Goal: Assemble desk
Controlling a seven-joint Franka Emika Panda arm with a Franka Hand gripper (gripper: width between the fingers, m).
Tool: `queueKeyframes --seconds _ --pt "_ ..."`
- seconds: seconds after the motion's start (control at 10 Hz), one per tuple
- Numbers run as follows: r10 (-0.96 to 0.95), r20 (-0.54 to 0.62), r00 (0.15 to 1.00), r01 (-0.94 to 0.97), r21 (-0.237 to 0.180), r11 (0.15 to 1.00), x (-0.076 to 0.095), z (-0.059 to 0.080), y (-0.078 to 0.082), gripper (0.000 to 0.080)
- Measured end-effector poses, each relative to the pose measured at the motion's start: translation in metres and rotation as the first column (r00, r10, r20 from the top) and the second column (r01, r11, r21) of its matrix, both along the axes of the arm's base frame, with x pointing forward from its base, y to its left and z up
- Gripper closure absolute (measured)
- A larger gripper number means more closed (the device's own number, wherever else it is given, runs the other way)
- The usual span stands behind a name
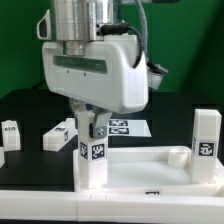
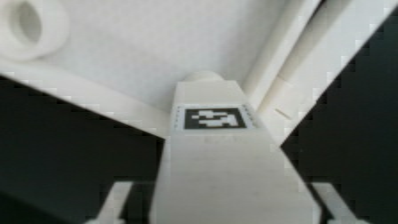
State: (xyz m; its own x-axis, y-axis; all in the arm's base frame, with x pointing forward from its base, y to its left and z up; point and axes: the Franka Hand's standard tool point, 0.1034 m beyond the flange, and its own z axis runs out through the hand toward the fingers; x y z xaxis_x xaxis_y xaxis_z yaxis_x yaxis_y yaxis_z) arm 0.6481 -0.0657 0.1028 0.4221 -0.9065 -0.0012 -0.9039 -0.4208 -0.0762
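desk tabletop (image 1: 150, 170) lies flat on table (image 1: 30, 108); standing leg (image 1: 206, 135) at exterior view's right corner. jaws clenched on held leg (image 1: 92, 160), upright at left corner (tag outward). step: leg fitting. next, likely: let go, regrip, screw in.

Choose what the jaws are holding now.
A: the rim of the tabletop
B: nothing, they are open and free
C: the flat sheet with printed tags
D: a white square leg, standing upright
D: the jaws are closed on both sides of an upright white leg that bears a tag, by a corner of the tabletop. The wrist view also shows this leg between them.
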Motion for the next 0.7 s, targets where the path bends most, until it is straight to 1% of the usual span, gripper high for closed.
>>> queueKeyframes --seconds 0.2,0.3,0.4,0.5,0.6,0.7 --pt "-0.121 -0.005 0.993 0.121 0.010 0.993 -0.0002 0.0000 -0.0003 0.0511" --pt "-0.180 -0.007 0.984 0.180 0.015 0.984 0.0000 -0.0002 0.0007 0.0403" --pt "-0.144 -0.005 0.990 0.144 0.013 0.989 0.0001 -0.0002 0.0009 0.0403" --pt "-0.103 -0.004 0.995 0.103 0.009 0.995 0.0001 -0.0002 0.0011 0.0264" --pt "-0.055 -0.003 0.998 0.055 0.005 0.998 0.0001 -0.0003 0.0018 0.0179" --pt "0.022 -0.002 1.000 -0.022 0.001 1.000 -0.0002 -0.0004 0.0021 0.0179"
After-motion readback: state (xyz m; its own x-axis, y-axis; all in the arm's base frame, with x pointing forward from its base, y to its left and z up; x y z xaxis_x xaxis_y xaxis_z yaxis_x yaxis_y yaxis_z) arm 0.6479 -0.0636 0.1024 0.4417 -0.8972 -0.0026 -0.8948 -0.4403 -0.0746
